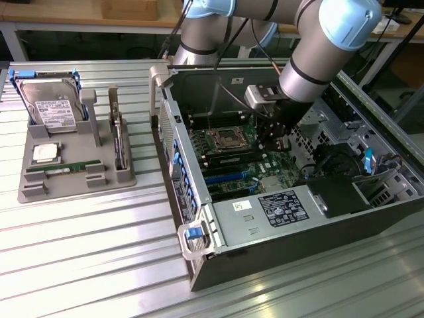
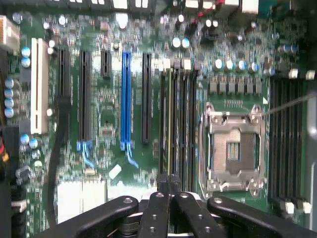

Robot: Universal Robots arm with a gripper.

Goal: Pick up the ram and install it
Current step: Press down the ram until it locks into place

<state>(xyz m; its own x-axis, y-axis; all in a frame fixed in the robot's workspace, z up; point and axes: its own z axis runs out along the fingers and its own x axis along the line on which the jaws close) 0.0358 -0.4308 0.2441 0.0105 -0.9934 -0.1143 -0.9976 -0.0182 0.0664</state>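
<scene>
The tool (image 2: 170,186) hangs closed and empty over the memory slots (image 2: 178,124) inside the computer case (image 1: 265,258), where one ram (image 2: 169,119) stick seems already seated, while another lies in the gray tray (image 1: 40,189) at the exterior view's left.

I see a green motherboard (image 2: 109,99) with one blue slot (image 2: 126,94), a white slot (image 2: 36,84) and black ones; grey tray (image 1: 73,169), silver ribbed table (image 1: 86,245), black pincer (image 2: 168,186).
</scene>
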